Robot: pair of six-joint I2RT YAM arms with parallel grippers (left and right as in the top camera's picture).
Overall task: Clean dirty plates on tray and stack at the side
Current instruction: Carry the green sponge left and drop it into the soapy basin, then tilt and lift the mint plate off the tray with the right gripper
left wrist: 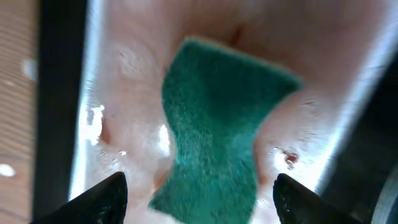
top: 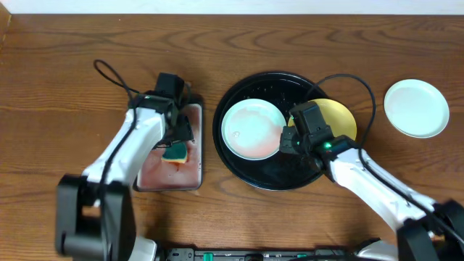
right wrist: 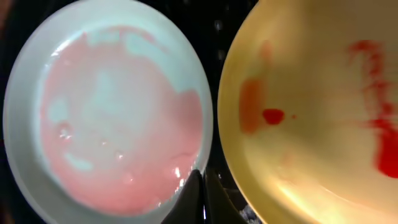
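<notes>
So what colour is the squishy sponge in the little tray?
The sponge is dark green; the left wrist view shows it best.

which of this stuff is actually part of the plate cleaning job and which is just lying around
Job:
- black tray
- smeared pale blue plate and yellow plate on it
- pale blue plate at the side
- green sponge in its small tray

Lying about:
- nothing
</notes>
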